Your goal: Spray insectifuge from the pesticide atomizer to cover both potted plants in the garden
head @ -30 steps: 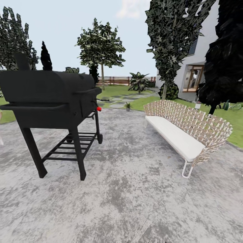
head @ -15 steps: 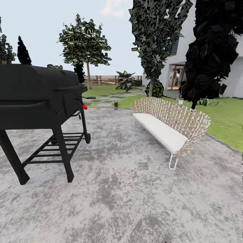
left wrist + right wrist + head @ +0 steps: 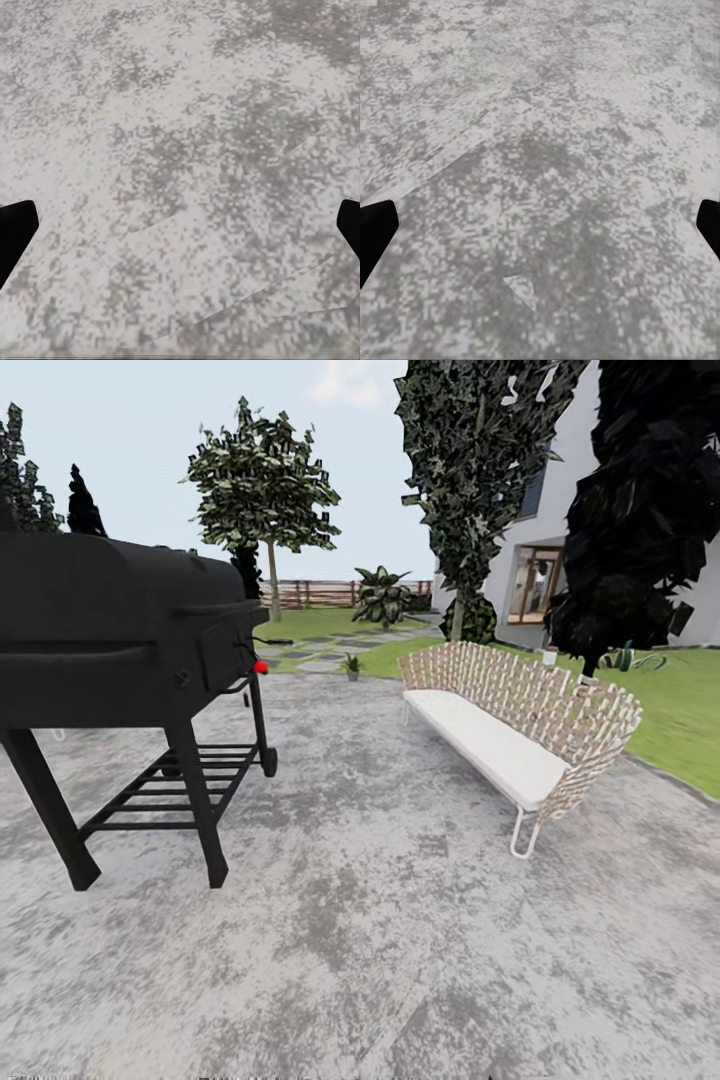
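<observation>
One small potted plant (image 3: 351,665), a low green rosette in a grey pot, stands far off at the patio's edge where the stepping stones (image 3: 322,651) begin. Pointed green leaves (image 3: 622,657) also show low on the lawn under the dark tree at the right; too small to tell whether they are potted. The pesticide atomizer is out of view. In the left wrist view my left gripper (image 3: 180,232) is open, its black fingertips (image 3: 15,234) far apart over grey paving. My right gripper (image 3: 540,232) is open too, nothing between its fingertips (image 3: 375,229).
A big black grill (image 3: 130,650) on legs stands close at the left. A woven bench with a white seat (image 3: 510,735) stands at the right. Grey patio paving (image 3: 360,880) runs between them towards the lawn, a broad-leaved bush (image 3: 383,597) and the brown fence (image 3: 310,593).
The whole head view has swung, first to the right and then a little back to the left, so the camera has moved. The grill and bench themselves stay put.
</observation>
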Controlling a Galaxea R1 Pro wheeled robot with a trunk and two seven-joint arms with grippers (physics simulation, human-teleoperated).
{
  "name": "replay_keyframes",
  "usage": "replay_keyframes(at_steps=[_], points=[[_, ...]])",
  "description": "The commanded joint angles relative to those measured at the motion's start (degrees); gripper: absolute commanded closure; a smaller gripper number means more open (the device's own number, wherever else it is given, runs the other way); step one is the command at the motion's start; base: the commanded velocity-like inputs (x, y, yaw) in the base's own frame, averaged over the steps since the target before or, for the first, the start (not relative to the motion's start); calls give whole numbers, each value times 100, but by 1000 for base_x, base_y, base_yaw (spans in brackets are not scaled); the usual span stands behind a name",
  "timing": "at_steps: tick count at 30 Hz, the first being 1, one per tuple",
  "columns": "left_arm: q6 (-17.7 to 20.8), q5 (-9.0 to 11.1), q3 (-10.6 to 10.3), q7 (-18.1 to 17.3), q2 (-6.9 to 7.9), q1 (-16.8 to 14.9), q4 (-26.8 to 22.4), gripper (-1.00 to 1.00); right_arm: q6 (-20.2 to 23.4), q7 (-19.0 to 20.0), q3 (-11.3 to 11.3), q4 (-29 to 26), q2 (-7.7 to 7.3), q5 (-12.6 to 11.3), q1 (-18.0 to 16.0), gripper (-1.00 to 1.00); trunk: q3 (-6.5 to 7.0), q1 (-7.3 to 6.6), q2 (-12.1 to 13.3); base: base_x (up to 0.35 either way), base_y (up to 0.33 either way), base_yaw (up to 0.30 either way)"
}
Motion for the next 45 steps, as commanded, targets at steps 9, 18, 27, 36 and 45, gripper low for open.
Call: replay_keyframes(at_steps=[9, 18, 27, 36, 45], points=[[-19, -2, -6, 18, 0, -5, 6, -100, -17, -2, 2, 1, 1, 0, -2, -100, -224, 197, -365, 0, 0, 185], [-19, -2, -6, 34, 0, -5, 6, -100, -17, -2, 2, 2, 1, 0, -2, -100, -442, 395, -726, 0, 0, 185], [-19, -7, -6, 44, -9, -5, 6, -100, -17, 20, 9, 1, 1, 8, -2, -100, -630, 593, -1087, 0, 0, 81], [-32, -2, -3, 78, -33, -55, -89, -100, -17, 6, 4, 2, -2, 12, -2, -100, -810, 790, -1448, 0, 0, 1], [-39, -9, 6, 80, -31, -54, -86, -100, -17, -2, 2, 2, -6, 9, -2, -100, -923, 834, -1528, 0, 0, 0]])
